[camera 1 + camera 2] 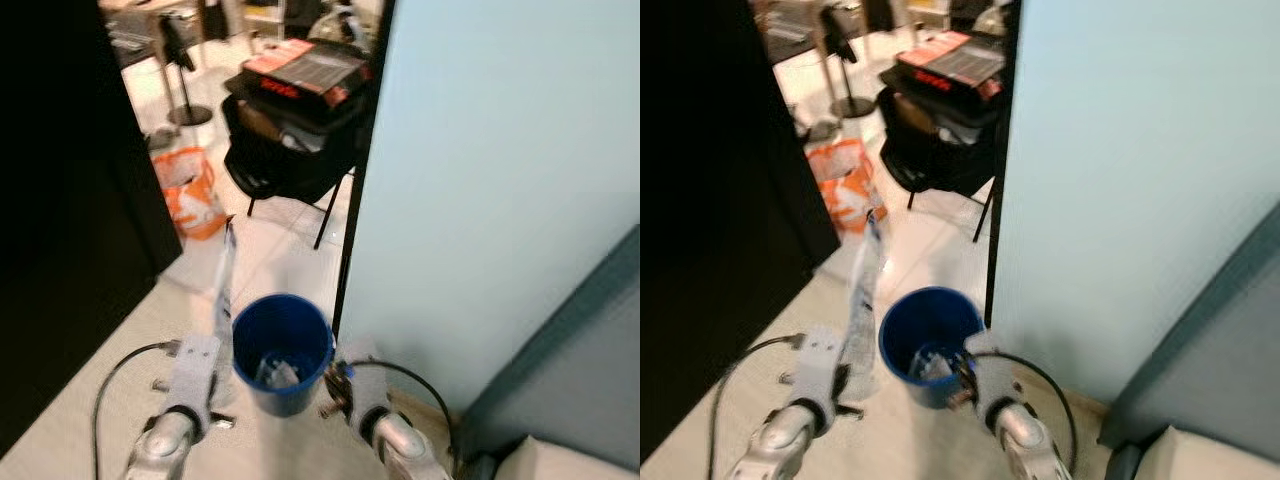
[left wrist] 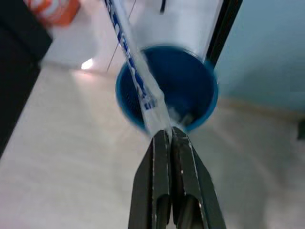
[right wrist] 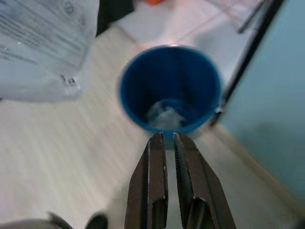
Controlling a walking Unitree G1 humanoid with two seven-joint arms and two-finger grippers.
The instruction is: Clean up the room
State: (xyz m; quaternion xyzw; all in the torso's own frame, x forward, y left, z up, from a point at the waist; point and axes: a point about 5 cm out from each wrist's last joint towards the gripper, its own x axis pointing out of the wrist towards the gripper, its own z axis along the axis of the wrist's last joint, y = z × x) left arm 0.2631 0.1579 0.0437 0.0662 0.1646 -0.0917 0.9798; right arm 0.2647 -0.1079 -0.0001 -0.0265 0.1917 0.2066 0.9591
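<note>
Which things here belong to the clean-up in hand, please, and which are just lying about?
In the job:
- left gripper, jaws shut on a clear plastic wrapper
- blue bin with crumpled scraps inside
- right gripper short of the bin and above it

Lying about:
- orange bag
- black chair stacked with boxes
- stand base

My two head eyes look forward and down from above at the blue bin (image 1: pixel 282 350) on the floor, sharing nearly the same scene. Each wrist camera looks along its own black fingers, the left gripper (image 2: pixel 170 136) and right gripper (image 3: pixel 168 137), towards that same bin's mouth
</note>
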